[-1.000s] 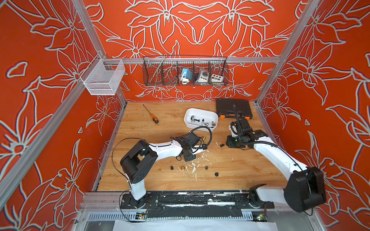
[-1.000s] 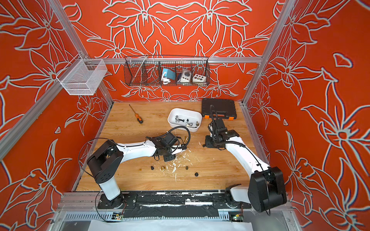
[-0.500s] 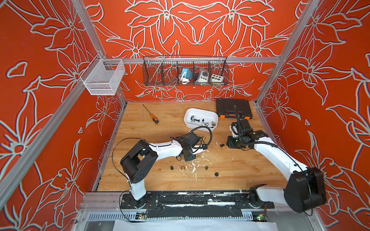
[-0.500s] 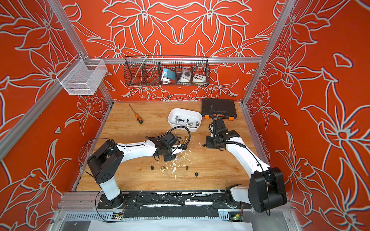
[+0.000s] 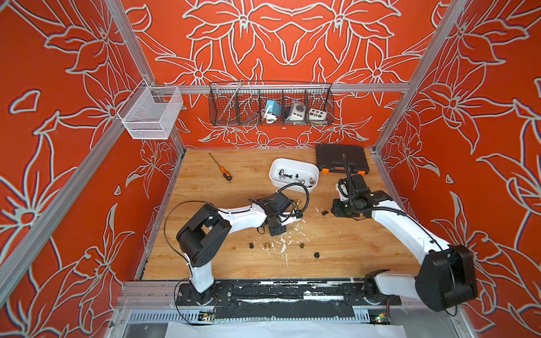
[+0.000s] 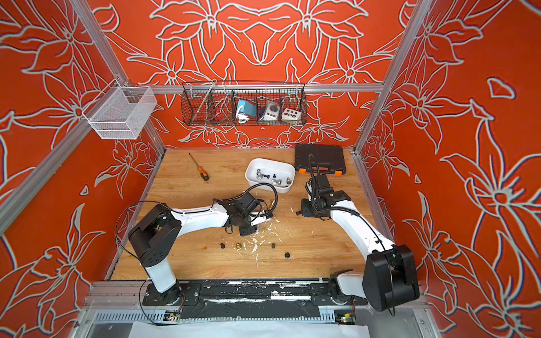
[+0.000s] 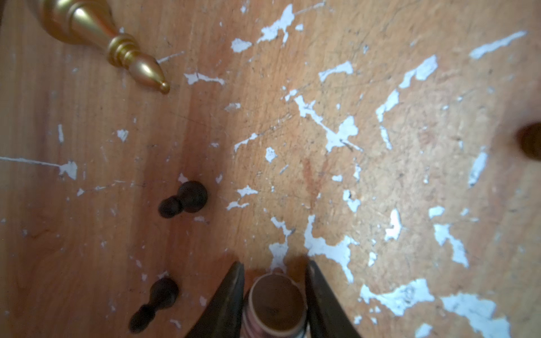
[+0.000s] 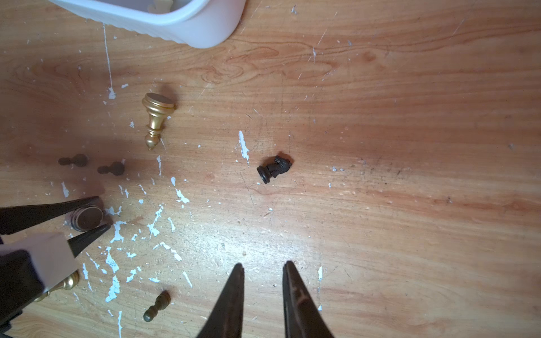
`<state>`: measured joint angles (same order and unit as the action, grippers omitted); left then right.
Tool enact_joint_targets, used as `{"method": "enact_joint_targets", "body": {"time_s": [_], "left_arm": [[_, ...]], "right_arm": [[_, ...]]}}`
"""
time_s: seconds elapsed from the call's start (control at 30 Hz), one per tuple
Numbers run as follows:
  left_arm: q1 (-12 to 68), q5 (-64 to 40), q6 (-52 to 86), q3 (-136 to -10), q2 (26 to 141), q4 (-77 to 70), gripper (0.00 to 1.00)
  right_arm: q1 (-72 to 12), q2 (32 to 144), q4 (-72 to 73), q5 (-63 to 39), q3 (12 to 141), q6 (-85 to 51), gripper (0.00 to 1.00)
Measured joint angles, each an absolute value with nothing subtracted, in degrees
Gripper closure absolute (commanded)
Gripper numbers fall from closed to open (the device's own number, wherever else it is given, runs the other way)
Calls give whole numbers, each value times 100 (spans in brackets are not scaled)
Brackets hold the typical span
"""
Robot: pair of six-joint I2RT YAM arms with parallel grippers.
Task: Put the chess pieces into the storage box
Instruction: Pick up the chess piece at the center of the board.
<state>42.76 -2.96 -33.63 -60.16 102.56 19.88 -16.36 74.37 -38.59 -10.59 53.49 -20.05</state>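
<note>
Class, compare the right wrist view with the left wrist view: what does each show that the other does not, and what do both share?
Only the right wrist view: the storage box corner, a black knight, the right tool, open and empty. Only the left wrist view: a dark blur at the edge, too unclear to name. Both: the left tool shut on a round-based piece, a fallen gold piece, two black pawns.

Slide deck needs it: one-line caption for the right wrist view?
Right pincer open and empty over the table, toppled black piece ahead; left pincer grips a round-based piece, storage box beyond.
</note>
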Motion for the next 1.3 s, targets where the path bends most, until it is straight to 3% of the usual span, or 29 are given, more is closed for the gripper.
{"method": "enact_joint_targets", "body": {"time_s": [0.87,1.3], "left_arm": [[4263,-499,-3061,-6069,10248,2045,69],[4237,-506,-2991,-6969,10248,2097,69]], "right_arm": [[-1597,7371,-3859,-1059,5349,-2003,74],[-1562,7371,-3859,-1061,5349,-2005,74]]}}
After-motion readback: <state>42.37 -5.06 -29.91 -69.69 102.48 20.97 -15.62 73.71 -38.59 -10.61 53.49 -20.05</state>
